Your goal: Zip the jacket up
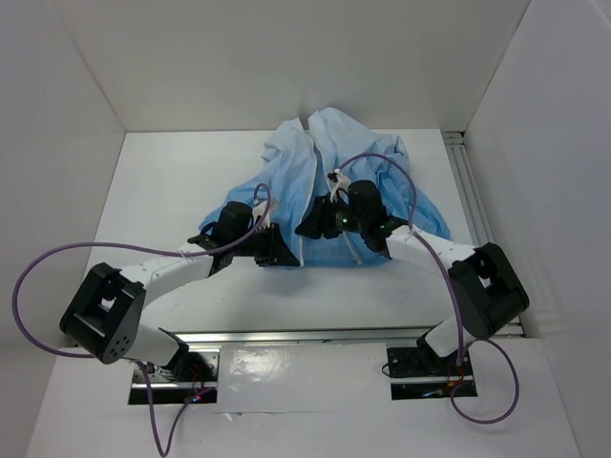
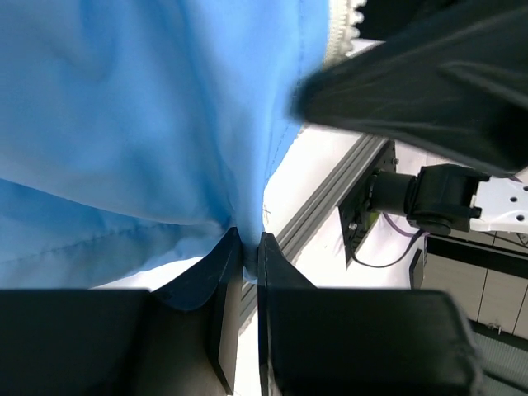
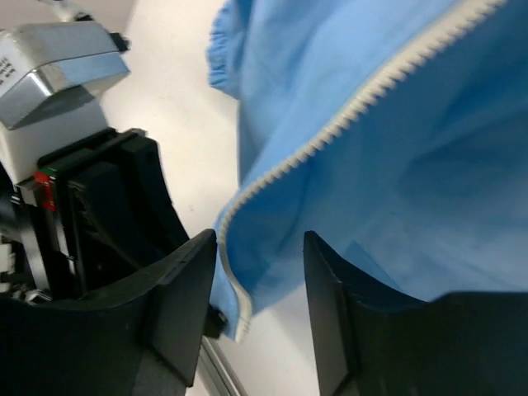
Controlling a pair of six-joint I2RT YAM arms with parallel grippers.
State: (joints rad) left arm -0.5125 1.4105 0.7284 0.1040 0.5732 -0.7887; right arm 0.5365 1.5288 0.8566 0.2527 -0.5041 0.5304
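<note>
Jacket (image 1: 334, 172) heaped on table (image 1: 162, 191): thin, limp, likely slippery. Left gripper (image 2: 249, 241) clenched on hem fold. Right gripper (image 3: 257, 252) jaws apart, straddling zipper strip (image 3: 363, 103) end. Best hold: stiffer zipper edge.

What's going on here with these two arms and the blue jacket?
Two robot arms are working at the lower front of a jacket lying on the table. The left gripper is shut on a pinch of its fabric. The right gripper is open, straddling the loose zipper edge.
</note>
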